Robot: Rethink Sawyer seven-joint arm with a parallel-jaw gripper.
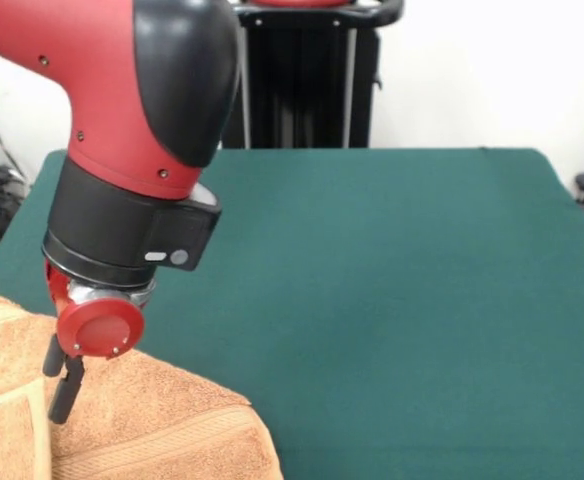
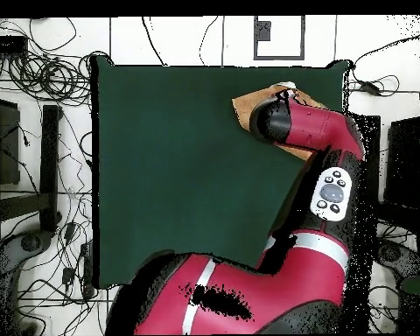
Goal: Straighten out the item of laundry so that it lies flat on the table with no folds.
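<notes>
A: Where does the towel (image 1: 122,420) lie?

B: In the front view it sits at the near left corner of the tabletop (image 1: 392,300); it runs off the picture's left and bottom edges, so its full outline cannot be seen; a woven band crosses it near the bottom, and a raised fold or doubled layer shows at the far left; it does not look flat there.

A: And from above?

B: In the overhead view only a tan sliver of the towel (image 2: 244,112) shows at the tabletop's (image 2: 170,175) top right part, near the top edge; the rest lies hidden under the arm (image 2: 314,131).

A: Where is the claw (image 1: 64,385)?

B: In the front view it hangs low over the towel's left part, below a round red disc on the wrist; dark fingers (image 1: 65,395) point down, and the lower tip looks to be at the cloth or just above it; contact cannot be judged.

A: Released or clenched?

B: Released; the fingers stand apart; nothing shows the cloth pinched between them.

A: Anything else on the tabletop?

B: Green cloth fills the middle and the right; beyond the far edge stands a black pedestal (image 1: 307,80); cables (image 2: 38,70) lie on the floor to the left in the overhead view.
</notes>
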